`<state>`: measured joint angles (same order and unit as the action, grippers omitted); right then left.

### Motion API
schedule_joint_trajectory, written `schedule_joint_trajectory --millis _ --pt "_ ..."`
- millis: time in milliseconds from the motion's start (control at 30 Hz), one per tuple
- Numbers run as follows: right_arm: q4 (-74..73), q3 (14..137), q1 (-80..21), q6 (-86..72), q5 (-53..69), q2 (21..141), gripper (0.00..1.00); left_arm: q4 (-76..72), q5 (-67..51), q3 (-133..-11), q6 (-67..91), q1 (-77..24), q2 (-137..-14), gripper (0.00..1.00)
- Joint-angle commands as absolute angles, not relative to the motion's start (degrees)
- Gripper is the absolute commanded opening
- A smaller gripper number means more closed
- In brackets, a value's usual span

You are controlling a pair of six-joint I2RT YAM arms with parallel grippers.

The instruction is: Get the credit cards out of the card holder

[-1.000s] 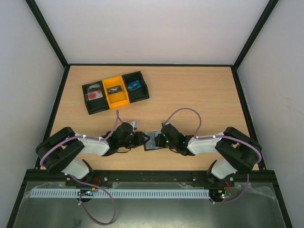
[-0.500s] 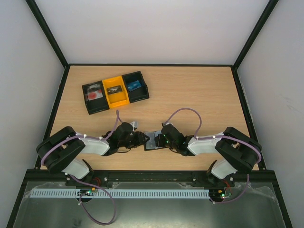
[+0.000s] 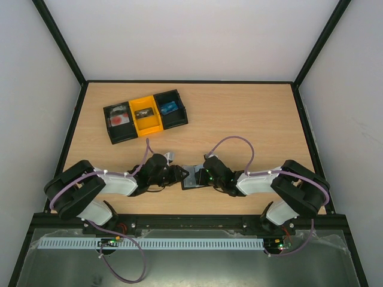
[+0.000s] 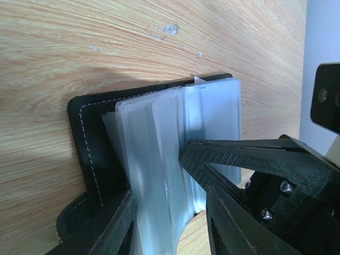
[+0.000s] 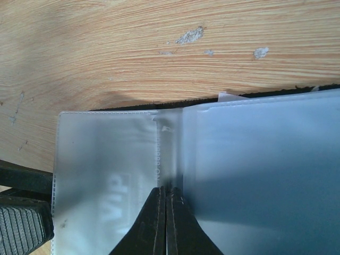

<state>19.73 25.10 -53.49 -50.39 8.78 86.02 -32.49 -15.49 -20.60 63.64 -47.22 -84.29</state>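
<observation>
The card holder [image 3: 192,177] lies open on the table between both grippers, a black wallet [image 4: 90,143] with translucent grey-blue pocket panels [image 4: 159,138]. My left gripper [image 4: 156,178] straddles the stack of panels, one finger [image 4: 234,159] touching it on the right and the other [image 4: 114,226] against its left side. My right gripper [image 5: 166,190] is shut, its tips resting on the seam between two pockets. A credit card marked "VIP" [image 5: 114,204] shows faintly inside the left pocket. The right pocket [image 5: 260,175] looks blue, and I cannot make out what is in it.
A black-and-yellow three-compartment tray [image 3: 146,124] stands at the back left, with small items in its compartments. Both arms [image 3: 114,182] [image 3: 257,181] lie low along the near edge. Black frame rails [image 3: 72,137] border the table.
Both grippers stay at the card holder. The left gripper's fingers shifted very slightly against the pocket panels; the right arm has not moved.
</observation>
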Motion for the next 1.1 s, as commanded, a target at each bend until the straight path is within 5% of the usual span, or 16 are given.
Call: schedule_joint_trajectory --millis 0,300,1067 --pt "18.04 23.88 -53.86 -50.71 8.66 87.12 0.02 -33.59 -16.26 -20.86 63.72 -47.35 -83.03 0.39" --pt "18.17 23.84 -53.87 -50.74 8.53 87.17 0.02 -28.31 -13.97 -21.56 62.43 -47.66 -80.69 0.45" --pt "20.70 22.58 -53.86 -50.93 9.72 85.65 0.02 -35.94 -19.24 -22.55 63.90 -47.88 -86.08 0.38"
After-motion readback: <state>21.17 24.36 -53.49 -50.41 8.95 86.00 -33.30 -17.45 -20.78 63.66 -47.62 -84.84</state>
